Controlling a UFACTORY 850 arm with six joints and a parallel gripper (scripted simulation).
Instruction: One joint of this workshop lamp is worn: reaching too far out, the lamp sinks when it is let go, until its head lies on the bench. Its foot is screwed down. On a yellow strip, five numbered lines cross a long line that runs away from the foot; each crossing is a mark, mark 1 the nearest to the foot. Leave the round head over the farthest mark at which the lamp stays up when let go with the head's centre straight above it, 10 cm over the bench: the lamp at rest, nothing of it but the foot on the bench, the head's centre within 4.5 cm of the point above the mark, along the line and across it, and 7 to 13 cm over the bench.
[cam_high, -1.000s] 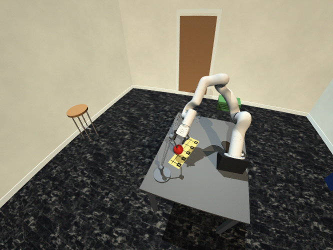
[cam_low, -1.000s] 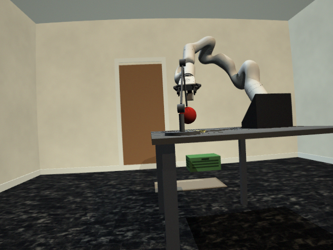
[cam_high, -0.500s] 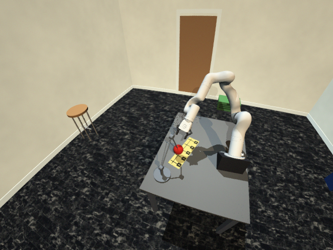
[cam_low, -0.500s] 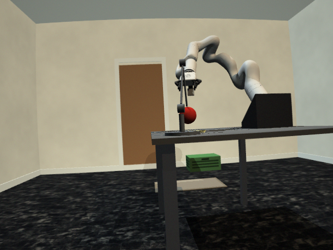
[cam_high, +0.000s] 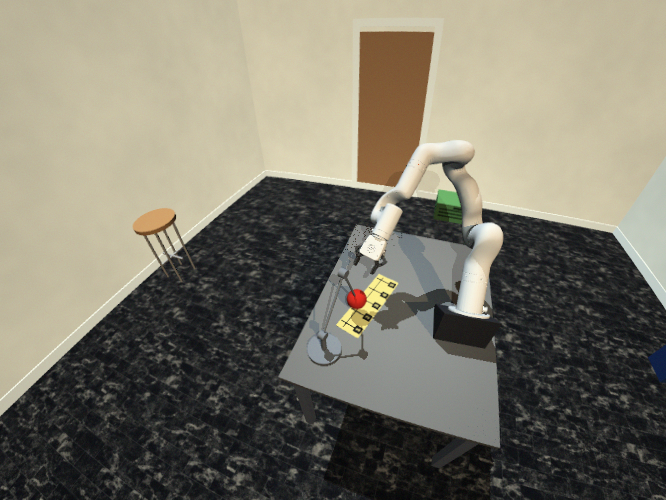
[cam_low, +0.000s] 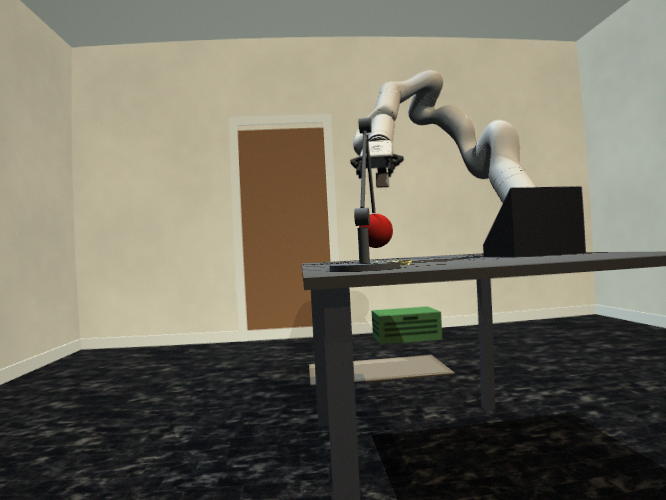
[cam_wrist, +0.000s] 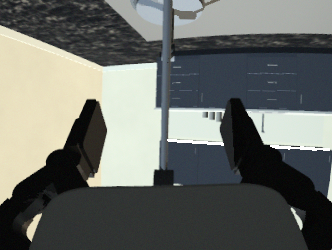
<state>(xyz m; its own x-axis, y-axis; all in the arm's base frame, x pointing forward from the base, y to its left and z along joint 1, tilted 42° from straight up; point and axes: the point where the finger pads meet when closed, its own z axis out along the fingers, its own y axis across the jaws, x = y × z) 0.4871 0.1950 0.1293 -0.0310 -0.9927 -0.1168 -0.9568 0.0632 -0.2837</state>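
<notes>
Above the grey bench (cam_high: 419, 376) (cam_low: 457, 267), red head (cam_high: 356, 298) (cam_low: 379, 230) hangs clear of open pincer (cam_high: 366, 267) (cam_low: 378, 174) (cam_wrist: 163, 114)

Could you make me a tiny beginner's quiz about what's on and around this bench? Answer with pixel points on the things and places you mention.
1. True or false: the red ball (cam_high: 356, 298) (cam_low: 379, 230) is touching the bench (cam_high: 419, 371) (cam_low: 457, 270).
2. Multiple choice: how do the robot's fingers (cam_high: 367, 266) stand?
A) closed on the ball
B) wide open, holding nothing
C) closed, holding nothing
3. Fill in: the strip (cam_high: 346, 324) with the crossing lines is coloured ____.

Key: 1 false; 2 B; 3 yellow.
</notes>
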